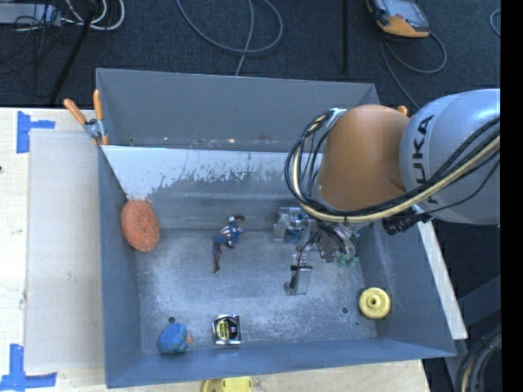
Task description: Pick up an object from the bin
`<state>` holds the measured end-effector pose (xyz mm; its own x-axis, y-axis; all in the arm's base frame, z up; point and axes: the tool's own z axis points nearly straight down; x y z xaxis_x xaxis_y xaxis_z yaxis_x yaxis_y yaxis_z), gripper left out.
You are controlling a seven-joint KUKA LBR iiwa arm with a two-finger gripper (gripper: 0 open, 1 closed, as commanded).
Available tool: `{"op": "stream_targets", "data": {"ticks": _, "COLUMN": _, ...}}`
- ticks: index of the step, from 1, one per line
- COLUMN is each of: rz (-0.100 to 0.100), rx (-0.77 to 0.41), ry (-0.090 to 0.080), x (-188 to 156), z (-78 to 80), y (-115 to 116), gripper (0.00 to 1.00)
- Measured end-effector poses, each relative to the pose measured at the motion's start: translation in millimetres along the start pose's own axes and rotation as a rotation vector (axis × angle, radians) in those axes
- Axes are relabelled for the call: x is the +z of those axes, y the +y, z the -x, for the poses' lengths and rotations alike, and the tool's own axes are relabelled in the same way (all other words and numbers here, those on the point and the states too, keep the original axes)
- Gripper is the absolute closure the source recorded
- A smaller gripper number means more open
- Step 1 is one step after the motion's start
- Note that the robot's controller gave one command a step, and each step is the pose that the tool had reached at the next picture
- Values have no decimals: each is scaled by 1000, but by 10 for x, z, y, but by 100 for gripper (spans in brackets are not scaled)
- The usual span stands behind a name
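The arm [458, 162] (orange-capped at the wrist) reaches in from the right, and its tool [297, 281] hangs low over bare floor in the right middle of the bin [245, 121]. How far the tool is open, and whether it grips anything, cannot be told. Nearest to it are a small blue figure [227, 239] to its left and a yellow disc [374, 302] to its near right, both apart from it. An orange sponge [140, 224] leans at the left wall. A blue ball [172, 338] and a tape measure [226, 330] lie along the near edge.

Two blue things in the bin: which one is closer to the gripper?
The blue figure near the middle, a little to the view's left of the gripper. The blue ball lies much farther off, in the lower-left corner.
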<state>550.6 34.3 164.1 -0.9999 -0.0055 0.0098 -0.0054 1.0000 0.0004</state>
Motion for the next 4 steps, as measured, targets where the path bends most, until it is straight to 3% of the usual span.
{"op": "stream_targets", "data": {"ticks": 1, "rz": 0, "rx": 1, "ry": -8, "x": -41, "z": 18, "y": -2, "gripper": 0}}
{"op": "stream_targets", "data": {"ticks": 2, "rz": -1, "rx": -116, "ry": -16, "x": 463, "z": 375, "y": 243, "gripper": 0}}
{"op": "stream_targets", "data": {"ticks": 3, "rz": -1, "rx": -260, "ry": -7, "x": 470, "z": 520, "y": 339, "gripper": 0}}
{"op": "stream_targets", "data": {"ticks": 4, "rz": 0, "rx": -277, "ry": -13, "x": 578, "z": 697, "y": 809, "gripper": 0}}
